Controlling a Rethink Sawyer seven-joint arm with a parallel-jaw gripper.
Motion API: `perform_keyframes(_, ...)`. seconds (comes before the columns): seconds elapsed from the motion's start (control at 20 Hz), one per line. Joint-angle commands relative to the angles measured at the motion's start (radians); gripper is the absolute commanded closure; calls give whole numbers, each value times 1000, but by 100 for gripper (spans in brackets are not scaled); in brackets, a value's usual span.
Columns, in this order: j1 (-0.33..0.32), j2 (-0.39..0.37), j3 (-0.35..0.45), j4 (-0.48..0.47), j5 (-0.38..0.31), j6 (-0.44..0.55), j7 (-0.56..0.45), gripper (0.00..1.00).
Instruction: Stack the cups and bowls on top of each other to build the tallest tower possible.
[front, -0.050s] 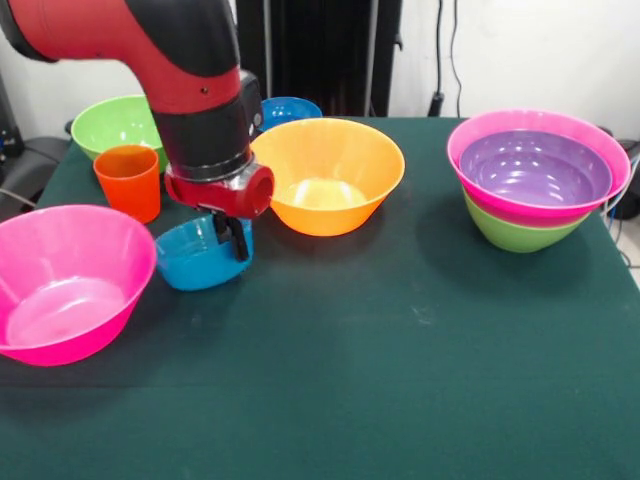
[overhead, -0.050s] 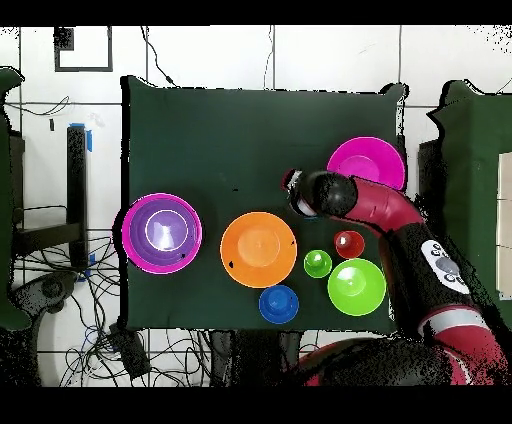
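i see the arm (front, -0.050s: 150, 50) coming down on the left part of the dark green surface (front, -0.050s: 400, 350), and its pincer (front, -0.050s: 232, 238) holds a small blue bowl (front, -0.050s: 195, 262) by the rim, lifted off the cloth. one dark finger (front, -0.050s: 240, 240) stands at the inner side of the bowl's rim, and the pincer is pressed together on the rim, though the red wrist hides most of it. in the front view, the big pink bowl (front, -0.050s: 65, 285) lies just beside this blue bowl on its left, and the orange-red cup (front, -0.050s: 129, 180) stands upright just behind, near the arm. behind the cup there is a green bowl (front, -0.050s: 112, 125). the big orange bowl (front, -0.050s: 330, 175) is just to the right of the pincer, and a second small blue bowl (front, -0.050s: 290, 108) shows behind it at the far edge. the tower (front, -0.050s: 535, 180) is well apart on the right side: a green bowl below, a pink bowl in it, and the purple bowl (front, -0.050s: 535, 168) nested on top. in the overhead view i see the same tower (overhead, -0.050s: 162, 233) at the left, the orange bowl (overhead, -0.050s: 259, 250) in the middle, and a small light green cup (overhead, -0.050s: 318, 264) between the orange bowl and the green bowl (overhead, -0.050s: 357, 286), which the arm covers in the front view.
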Motion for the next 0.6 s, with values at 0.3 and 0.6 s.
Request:
perform_keyframes(0.3,63,-181,84,82,-38,130,-128,100)
perform_keyframes(0.6,71,-217,95,97,-21,157,-118,100)
